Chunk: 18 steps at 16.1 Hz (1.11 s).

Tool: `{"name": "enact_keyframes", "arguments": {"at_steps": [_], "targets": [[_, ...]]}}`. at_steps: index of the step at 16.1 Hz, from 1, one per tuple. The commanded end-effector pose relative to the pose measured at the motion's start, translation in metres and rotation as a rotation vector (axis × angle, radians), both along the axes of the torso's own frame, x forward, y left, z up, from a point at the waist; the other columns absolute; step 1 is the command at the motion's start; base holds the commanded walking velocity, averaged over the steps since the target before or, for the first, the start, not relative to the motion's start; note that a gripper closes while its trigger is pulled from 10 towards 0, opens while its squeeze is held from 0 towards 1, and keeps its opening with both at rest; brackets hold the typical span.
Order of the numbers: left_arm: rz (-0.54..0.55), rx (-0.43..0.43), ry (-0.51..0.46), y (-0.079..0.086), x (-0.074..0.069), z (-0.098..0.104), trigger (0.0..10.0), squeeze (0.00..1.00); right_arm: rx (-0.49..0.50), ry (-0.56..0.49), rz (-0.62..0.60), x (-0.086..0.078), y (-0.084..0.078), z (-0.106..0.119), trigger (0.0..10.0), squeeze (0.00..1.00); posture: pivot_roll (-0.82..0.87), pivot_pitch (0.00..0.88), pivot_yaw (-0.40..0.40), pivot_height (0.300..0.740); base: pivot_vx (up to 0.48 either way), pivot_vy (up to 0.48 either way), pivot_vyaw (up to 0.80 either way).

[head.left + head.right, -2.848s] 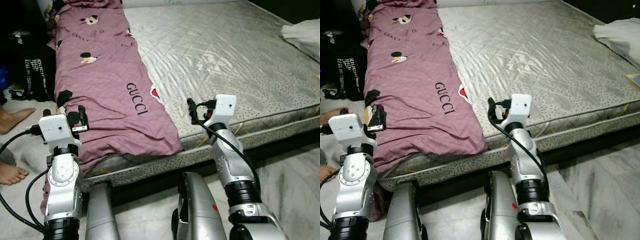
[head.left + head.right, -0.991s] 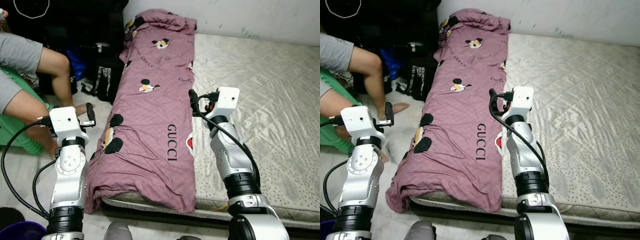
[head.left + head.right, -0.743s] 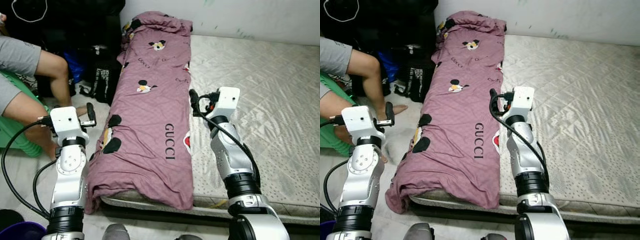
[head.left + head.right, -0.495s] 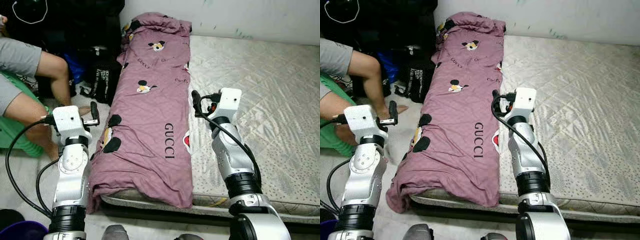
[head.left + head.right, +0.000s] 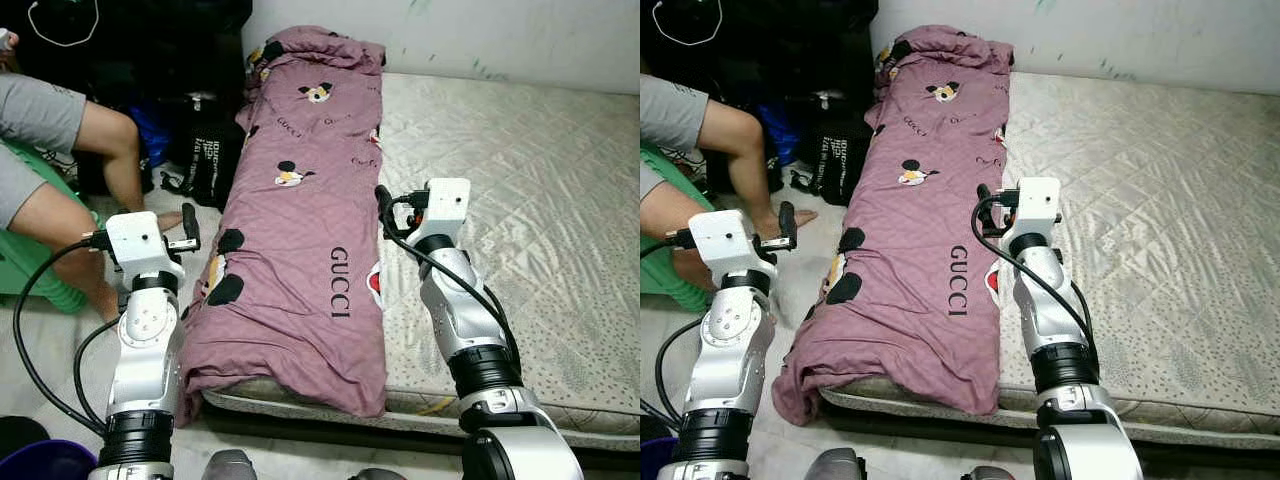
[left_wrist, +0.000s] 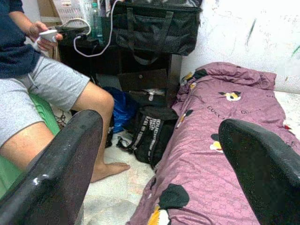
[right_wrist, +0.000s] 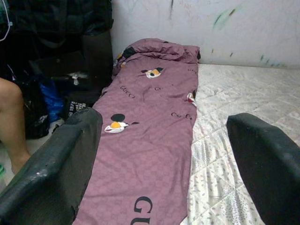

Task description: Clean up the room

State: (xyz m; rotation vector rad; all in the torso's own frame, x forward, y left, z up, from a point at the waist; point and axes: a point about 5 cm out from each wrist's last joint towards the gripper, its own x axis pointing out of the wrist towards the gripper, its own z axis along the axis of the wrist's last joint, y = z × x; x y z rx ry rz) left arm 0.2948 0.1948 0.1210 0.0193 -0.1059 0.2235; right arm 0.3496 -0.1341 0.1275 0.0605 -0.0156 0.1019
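Since half a second ago the right gripper (image 5: 380,194) has shifted slightly toward the blanket (image 5: 300,220), while the left gripper (image 5: 189,214) has barely moved. That blanket is a long, soft mauve cloth printed with cartoon mice and dark lettering; it runs along the left edge of the mattress (image 5: 520,200), bunched at the far end by the wall (image 5: 450,30) and spilling over the near corner toward the floor (image 5: 60,350). It lies between the two grippers, just left of the right one and just right of the left one. Both grippers hang in the air with their fingers spread wide apart, holding nothing. The right gripper hovers over the seam where cloth meets the pale, quilted, shiny mattress. The left gripper hovers beside the bed, above the floor. Ahead of it stands a black bag (image 5: 210,160), and to its left a person (image 5: 60,170) in grey shorts sits on a green seat (image 5: 30,270), bare feet on the floor.
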Motion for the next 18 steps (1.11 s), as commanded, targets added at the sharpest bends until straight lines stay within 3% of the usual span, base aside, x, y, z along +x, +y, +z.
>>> {"name": "enact_keyframes", "arguments": {"at_steps": [1, 3, 7, 11, 18], "targets": [[-0.015, 0.001, 0.000, -0.003, 0.002, 0.001, 10.0, 0.00, 0.016, -0.009, -0.004, 0.002, -0.002, 0.003, 10.0, 0.00, -0.04, 0.000, -0.043, 0.740, 0.000, 0.000, 0.00], [-0.019, 0.000, -0.001, -0.004, 0.002, 0.001, 10.0, 0.00, 0.019, 0.008, -0.006, 0.002, -0.001, 0.001, 10.0, 0.00, -0.04, 0.000, -0.047, 0.740, 0.000, 0.000, 0.00], [-0.019, -0.002, 0.000, -0.005, 0.002, -0.001, 10.0, 0.00, -0.112, 0.116, -0.036, 0.000, -0.004, -0.021, 10.0, 0.00, -0.04, 0.000, -0.050, 0.740, 0.000, 0.000, 0.00], [-0.006, -0.012, 0.020, -0.002, 0.000, -0.007, 10.0, 0.00, -0.085, 0.141, -0.053, -0.002, -0.006, -0.026, 10.0, 0.00, -0.05, 0.000, -0.052, 0.740, 0.000, 0.000, 0.00], [-0.010, -0.022, 0.016, -0.003, 0.002, -0.006, 10.0, 0.00, -0.068, 0.155, -0.081, 0.000, -0.011, -0.027, 10.0, 0.00, -0.05, 0.000, -0.053, 0.740, 0.000, 0.000, -0.80]]}}
